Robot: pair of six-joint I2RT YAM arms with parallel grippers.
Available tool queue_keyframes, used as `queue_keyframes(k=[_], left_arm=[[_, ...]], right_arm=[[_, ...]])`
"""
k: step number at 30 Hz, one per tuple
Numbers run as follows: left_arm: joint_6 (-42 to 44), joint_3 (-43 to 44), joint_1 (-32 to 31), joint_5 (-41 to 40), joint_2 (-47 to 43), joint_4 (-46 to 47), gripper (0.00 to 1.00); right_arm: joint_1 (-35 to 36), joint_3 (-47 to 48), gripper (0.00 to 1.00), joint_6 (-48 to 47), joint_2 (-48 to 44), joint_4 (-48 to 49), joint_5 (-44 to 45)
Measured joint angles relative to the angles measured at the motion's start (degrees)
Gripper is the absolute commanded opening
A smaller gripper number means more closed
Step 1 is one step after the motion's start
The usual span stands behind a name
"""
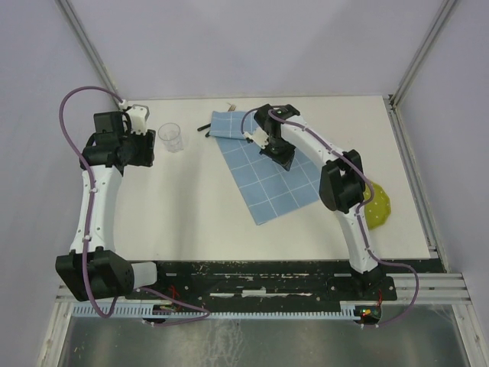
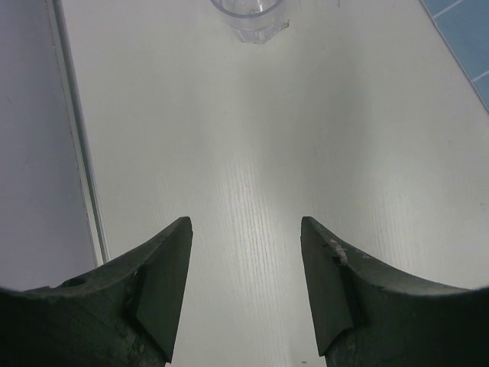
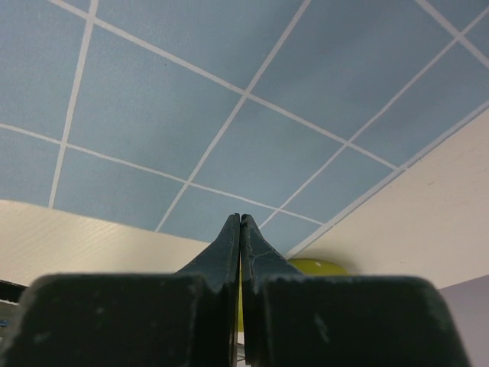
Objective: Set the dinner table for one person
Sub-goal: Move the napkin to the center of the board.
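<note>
Matte table [image 1: 191,206], clear plastic cup [image 1: 170,138]

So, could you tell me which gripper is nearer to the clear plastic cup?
Left. The left gripper sits just left of the clear cup, jaws open and facing it; the right gripper is well off to the cup's right, over the blue gridded cloth, jaws shut.

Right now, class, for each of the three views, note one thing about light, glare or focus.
Top external: even light, faint shadows, the cloth and cup sharp. Left wrist: the table glows pale in the middle, the left gripper a dark silhouette. Right wrist: grid lines clear, the right gripper dark, the yellow-green thing behind it soft.
</note>
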Motion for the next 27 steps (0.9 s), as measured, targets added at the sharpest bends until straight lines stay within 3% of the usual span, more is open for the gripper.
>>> queue_keyframes(k=[12, 27], left_arm=[[-0.07, 0.15, -0.04, 0.76, -0.07, -0.24, 0.65], [-0.04, 4.94, -0.04, -0.26, 0.70, -1.46, 0.65]], right_arm=[[-0.11, 2.45, 0.02, 1.29, 9.11, 0.90, -2.38], [0.33, -0.28, 0.02, 2.69, 8.87, 3.65, -4.59]])
